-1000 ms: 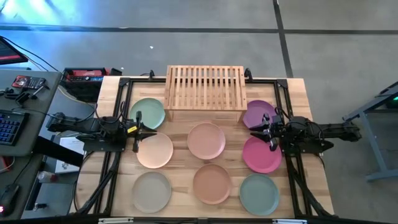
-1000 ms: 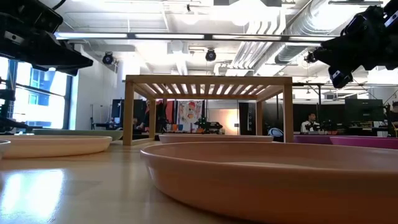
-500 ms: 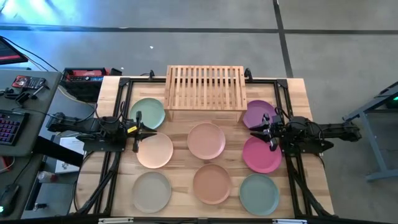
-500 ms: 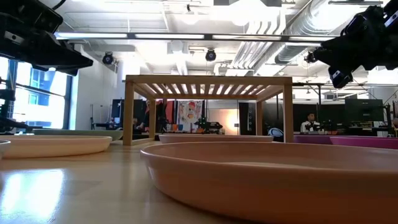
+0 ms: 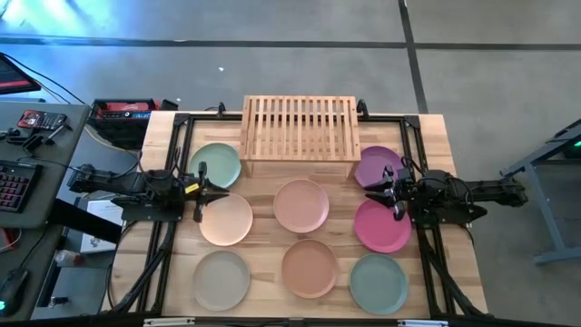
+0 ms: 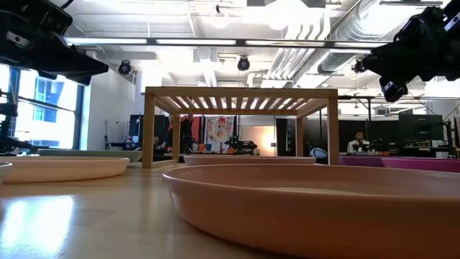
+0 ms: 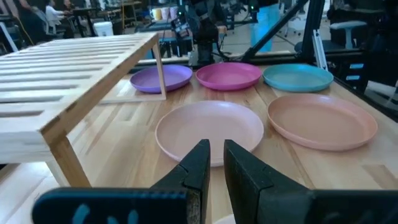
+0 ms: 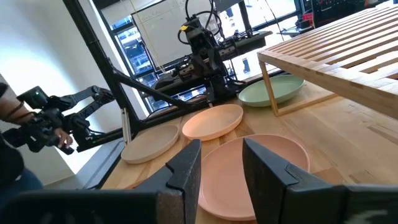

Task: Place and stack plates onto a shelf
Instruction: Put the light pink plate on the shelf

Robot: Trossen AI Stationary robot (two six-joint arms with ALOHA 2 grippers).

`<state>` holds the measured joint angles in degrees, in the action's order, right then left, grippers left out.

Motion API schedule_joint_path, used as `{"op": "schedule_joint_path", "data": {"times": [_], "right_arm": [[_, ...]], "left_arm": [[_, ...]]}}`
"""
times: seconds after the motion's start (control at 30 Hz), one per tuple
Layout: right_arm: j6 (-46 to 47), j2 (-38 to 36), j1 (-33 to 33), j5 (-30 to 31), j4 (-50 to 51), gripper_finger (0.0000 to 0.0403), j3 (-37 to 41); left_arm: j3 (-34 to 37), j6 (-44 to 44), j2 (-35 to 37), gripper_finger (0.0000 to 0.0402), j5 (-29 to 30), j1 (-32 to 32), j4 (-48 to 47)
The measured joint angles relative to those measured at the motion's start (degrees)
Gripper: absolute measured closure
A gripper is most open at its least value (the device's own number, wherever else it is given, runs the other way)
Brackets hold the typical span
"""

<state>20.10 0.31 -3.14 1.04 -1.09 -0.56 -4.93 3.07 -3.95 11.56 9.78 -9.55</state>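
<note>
Several round plates lie flat on the wooden table in front of the shelf [image 5: 299,136]: green [image 5: 216,165], peach [image 5: 226,219], pink [image 5: 301,205], purple [image 5: 377,166], magenta [image 5: 382,226], beige [image 5: 221,280], terracotta [image 5: 310,268] and grey-teal [image 5: 379,283]. The shelf stands on its legs at the far edge, its slatted top bare. My left gripper [image 5: 201,192] hovers between the green and peach plates, fingers [image 7: 200,163] a narrow gap apart, nothing between them. My right gripper [image 5: 379,193] hovers between the purple and magenta plates, open and holding nothing [image 8: 221,165].
A black frame [image 5: 182,127] runs along the table's sides and far edge. A side desk with a keyboard [image 5: 14,186] stands left of the table. A person's hand [image 8: 12,112] with a dark device shows beyond the table in the right wrist view.
</note>
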Motion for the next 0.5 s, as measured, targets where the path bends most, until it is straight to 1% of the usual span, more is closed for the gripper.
{"op": "schedule_joint_path", "data": {"times": [0.1,0.27,0.33,0.4,0.5], "right_arm": [[0.0,0.0,0.02,0.0,-0.01,0.0302,0.0],[0.0,0.0,0.01,0.01,0.0,0.0302,-0.01],[0.0,0.0,0.01,0.0,0.01,0.0302,-0.02],[0.0,0.01,0.02,0.0,0.01,0.0302,0.0],[0.0,0.01,0.0,0.01,0.0,0.0302,0.0]], "left_arm": [[0.0,-1.43,0.0,0.0367,1.34,0.02,1.0],[0.0,-15.59,0.0,0.0367,1.44,0.0,0.91],[0.0,-19.32,0.0,0.0367,1.56,0.0,0.93],[0.0,-20.79,0.0,0.0367,1.63,0.0,0.93],[0.0,-20.41,0.0,0.0367,1.65,0.0,0.93]]}}
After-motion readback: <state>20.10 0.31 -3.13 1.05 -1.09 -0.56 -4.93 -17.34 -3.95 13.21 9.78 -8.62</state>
